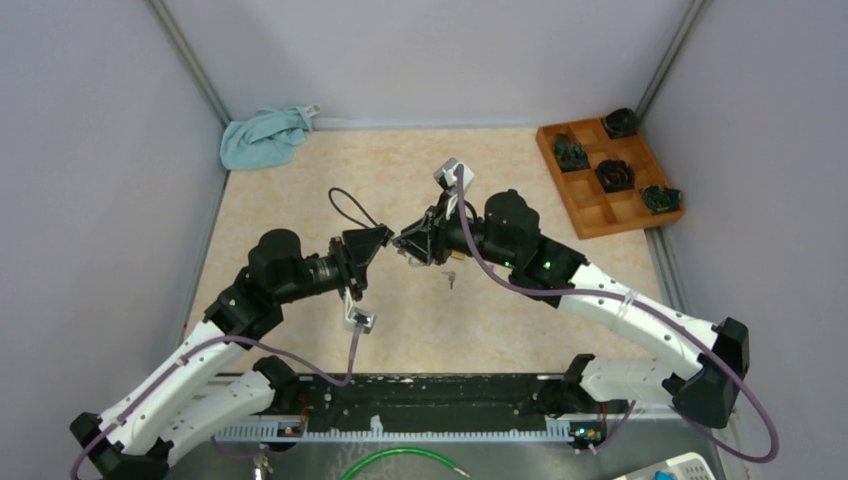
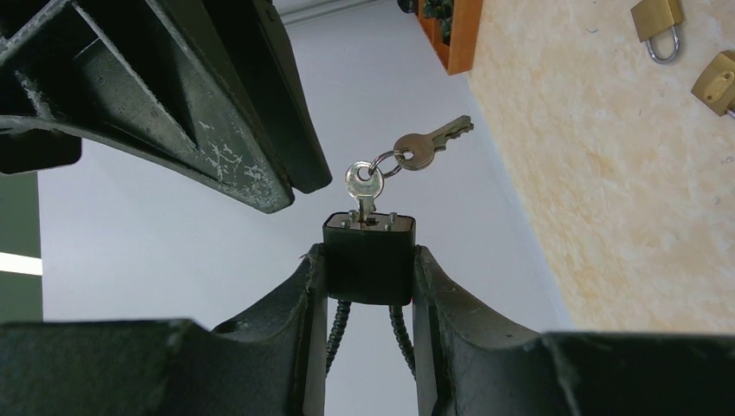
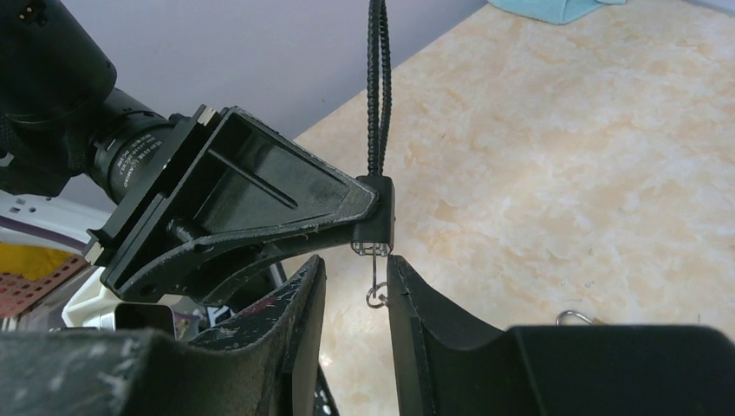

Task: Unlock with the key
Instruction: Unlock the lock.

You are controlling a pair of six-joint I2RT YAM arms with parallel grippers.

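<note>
A black padlock (image 2: 368,256) with a thin cable shackle (image 3: 376,95) is held above the table, my left gripper (image 2: 368,270) shut on its body. A silver key (image 2: 364,186) sits in its keyhole, with a second key (image 2: 431,146) on the same ring. In the right wrist view the key (image 3: 376,276) shows edge-on between the fingers of my right gripper (image 3: 355,264). Those jaws stand apart: the right finger (image 3: 407,295) is against the key ring and the left finger (image 3: 305,299) is off it. From above, both grippers meet tip to tip (image 1: 397,243).
Two brass padlocks (image 2: 656,22) (image 2: 716,82) lie on the table below the arms, with small items (image 1: 451,277) near them. A wooden compartment tray (image 1: 590,205) with dark objects stands at the back right. A blue cloth (image 1: 262,137) lies in the back left corner.
</note>
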